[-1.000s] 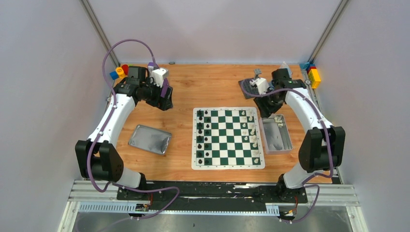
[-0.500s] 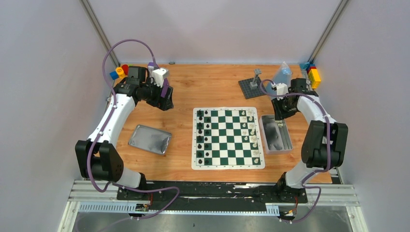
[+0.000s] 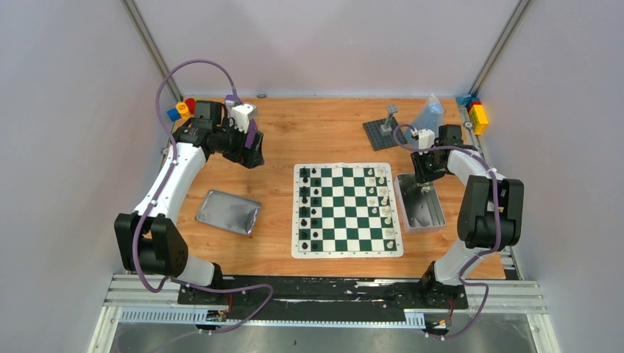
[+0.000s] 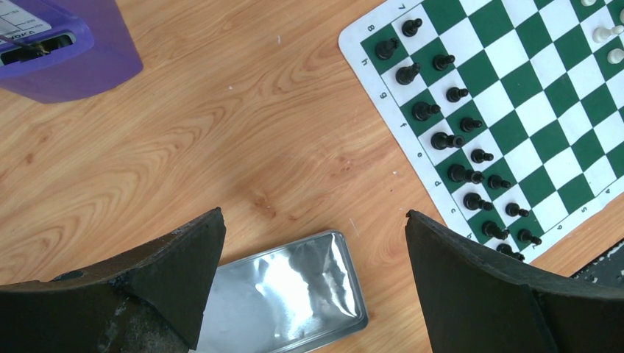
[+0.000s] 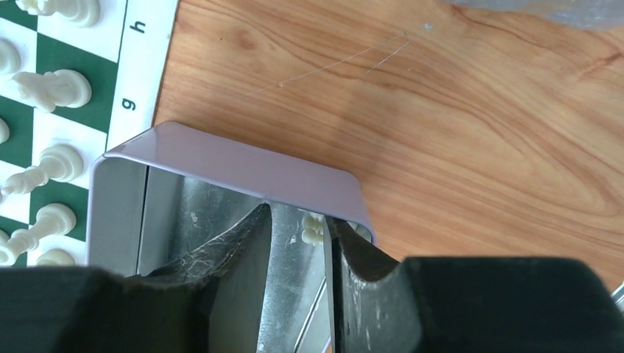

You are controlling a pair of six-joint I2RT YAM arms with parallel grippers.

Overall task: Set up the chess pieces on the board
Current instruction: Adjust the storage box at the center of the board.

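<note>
Wide open, the left hand [image 4: 313, 215] hangs over the wooden bench [image 3: 316, 132] at 10 o'clock from the board [image 3: 347, 252], a silver lid [image 3: 229, 212] lying at the board's 9 o'clock. Two files of black chess pieces [image 4: 445, 140] line its 9 o'clock edge; white chess pieces [image 3: 383, 211] stand along the 3 o'clock edge. Just beside that edge, the right hand [image 5: 296, 215] dips into a metal tin [image 5: 235, 158], fingers narrow, a cream piece [image 5: 313, 228] in the gap; whether gripped, cannot tell.
</note>
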